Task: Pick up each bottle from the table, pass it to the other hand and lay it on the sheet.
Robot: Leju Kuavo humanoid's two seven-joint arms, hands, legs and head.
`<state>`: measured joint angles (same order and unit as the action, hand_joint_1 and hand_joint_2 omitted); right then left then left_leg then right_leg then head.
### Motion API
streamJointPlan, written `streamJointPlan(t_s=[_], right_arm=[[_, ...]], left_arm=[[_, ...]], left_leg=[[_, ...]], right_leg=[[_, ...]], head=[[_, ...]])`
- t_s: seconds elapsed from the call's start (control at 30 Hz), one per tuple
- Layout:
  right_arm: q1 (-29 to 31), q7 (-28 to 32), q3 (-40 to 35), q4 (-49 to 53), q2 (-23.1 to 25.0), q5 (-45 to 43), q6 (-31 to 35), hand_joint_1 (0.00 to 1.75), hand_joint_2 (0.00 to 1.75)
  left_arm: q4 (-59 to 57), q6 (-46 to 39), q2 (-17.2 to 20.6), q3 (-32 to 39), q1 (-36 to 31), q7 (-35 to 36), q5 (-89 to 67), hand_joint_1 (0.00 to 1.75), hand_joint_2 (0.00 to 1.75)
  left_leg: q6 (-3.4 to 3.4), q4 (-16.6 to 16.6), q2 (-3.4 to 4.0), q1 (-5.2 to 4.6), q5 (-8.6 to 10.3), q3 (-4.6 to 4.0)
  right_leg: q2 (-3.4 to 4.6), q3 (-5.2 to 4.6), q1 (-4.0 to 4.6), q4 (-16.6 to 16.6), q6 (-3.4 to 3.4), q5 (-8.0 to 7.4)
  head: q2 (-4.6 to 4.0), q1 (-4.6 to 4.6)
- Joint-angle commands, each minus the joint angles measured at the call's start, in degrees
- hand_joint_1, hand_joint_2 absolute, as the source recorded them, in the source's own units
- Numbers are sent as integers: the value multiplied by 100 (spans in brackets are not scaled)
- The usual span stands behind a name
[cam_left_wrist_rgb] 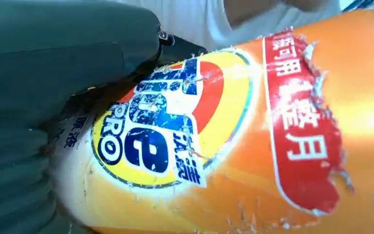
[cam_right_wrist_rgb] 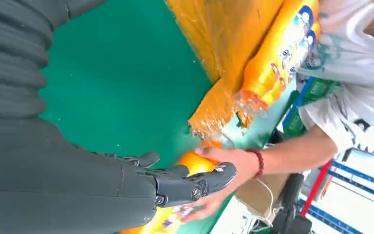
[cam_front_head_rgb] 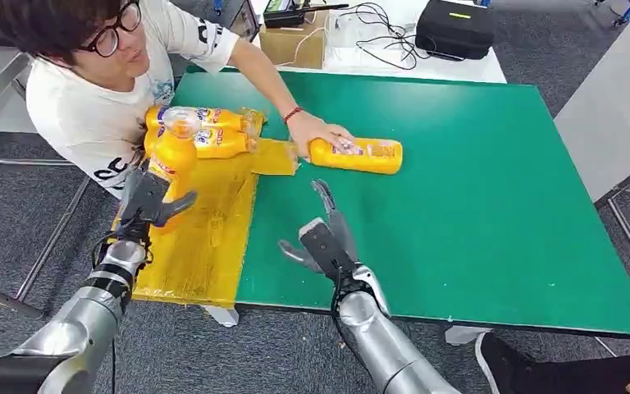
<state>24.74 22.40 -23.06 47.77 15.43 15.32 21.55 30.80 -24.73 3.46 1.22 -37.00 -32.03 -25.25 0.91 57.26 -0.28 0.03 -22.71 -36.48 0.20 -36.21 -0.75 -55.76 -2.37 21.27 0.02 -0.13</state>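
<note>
The green desk (cam_front_head_rgb: 476, 189) carries a yellow sheet (cam_front_head_rgb: 205, 238) at its left. The left hand (cam_front_head_rgb: 143, 201) grips an upright bottle (cam_front_head_rgb: 174, 156) over it, cap far. The right hand (cam_front_head_rgb: 324, 238), empty with fingers spread, sits just near of a lying bottle (cam_front_head_rgb: 361, 154), its long axis left-right, which a person's hand (cam_front_head_rgb: 316, 131) rests on.

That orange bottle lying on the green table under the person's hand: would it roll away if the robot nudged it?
Perhaps. The bottle on the table lies on its side on the smooth green table, so a sideways nudge could roll or slide it. Its glossy plastic looks slippery. For now the person's hand rests on its neck end, which probably steadies it.
</note>
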Motion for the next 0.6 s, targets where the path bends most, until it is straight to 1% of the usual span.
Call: streamJointPlan(t_s=[0.03, 0.07, 0.1, 0.13, 0.2, 0.3, 0.4, 0.43, 0.5, 0.53, 0.57, 0.6], right_arm=[[67, 37, 184, 133, -123, -82, 4, 0, 175], [87, 65, 174, 119, -124, -110, -35, 0, 175], [109, 66, 163, 109, -124, -117, -59, 0, 175], [151, 76, 133, 79, -132, -136, -149, 0, 175], [203, 96, 118, 57, -133, -160, -223, 0, 175], [218, 126, 104, 83, -138, -183, -280, 0, 175], [194, 123, 76, 169, -144, -189, -330, 0, 175], [193, 122, 71, 178, -145, -189, -339, 0, 175], [143, 77, 41, 290, -167, -162, -354, 0, 175], [121, 28, 21, 343, -194, -137, -384, 0, 175], [116, 16, 19, 356, -200, -133, -393, 0, 175], [104, -13, 21, 378, -215, -124, -433, 0, 175]], left_arm=[[-990, -514, 308, -174, -536, 365, -838, 175, 175], [-1101, -617, 406, -439, -558, 613, -1341, 175, 175], [-1176, -587, 488, -629, -559, 766, -1660, 175, 175], [-1296, -376, 645, -1118, -552, 1057, -2363, 175, 175], [-1394, -451, 818, -1543, -473, 1229, -3088, 175, 175], [-1491, -387, 907, -1865, -409, 1231, -3591, 175, 175], [-1561, -227, 865, -2108, -425, 1464, -3957, 175, 175], [-1572, -162, 848, -2122, -432, 1476, -3979, 175, 175], [-1614, 446, 747, -2175, -449, 1410, -4040, 175, 175], [-1652, 987, 724, -2221, -459, 1322, -4076, 175, 175], [-1635, 1069, 719, -2215, -450, 1307, -4077, 175, 175], [-1663, 1392, 699, -2250, -447, 1303, -4116, 175, 175]], left_leg=[[-6, 12, -1, 8, -23, 33], [-4, 4, -5, 5, -12, 20], [-7, 7, -4, 8, -19, 33], [-8, 11, 0, 8, -23, 36], [-6, 0, 8, 2, -10, 18], [-8, 1, 15, 2, -16, 28], [-10, 7, 18, 9, -32, 50], [-7, 5, 17, 6, -25, 37], [-8, 5, 9, 9, -29, 49], [-5, 5, 3, 8, -20, 30], [-6, 4, -2, 8, -23, 39], [-3, -2, -5, 3, -8, 19]], right_leg=[[-6, 36, 9, -8, 9, 23], [-8, 24, 6, -1, 7, 13], [-9, 38, 9, -4, 10, 20], [-5, 40, 9, -7, 12, 23], [5, 18, 3, 0, 7, 7], [10, 25, 4, -2, 10, 12], [10, 46, 12, -8, 15, 28], [10, 33, 9, -5, 10, 21], [1, 49, 11, -4, 11, 28], [-4, 33, 10, -2, 7, 19], [-11, 43, 10, -3, 9, 25], [-10, 21, 3, 2, 5, 11]], head=[[-2, 0], [-2, 0], [-2, 2], [-2, 0], [-2, 0], [-2, -2], [0, 0], [-2, 0], [-2, 0], [-2, -2], [-2, 0], [-2, 0]])
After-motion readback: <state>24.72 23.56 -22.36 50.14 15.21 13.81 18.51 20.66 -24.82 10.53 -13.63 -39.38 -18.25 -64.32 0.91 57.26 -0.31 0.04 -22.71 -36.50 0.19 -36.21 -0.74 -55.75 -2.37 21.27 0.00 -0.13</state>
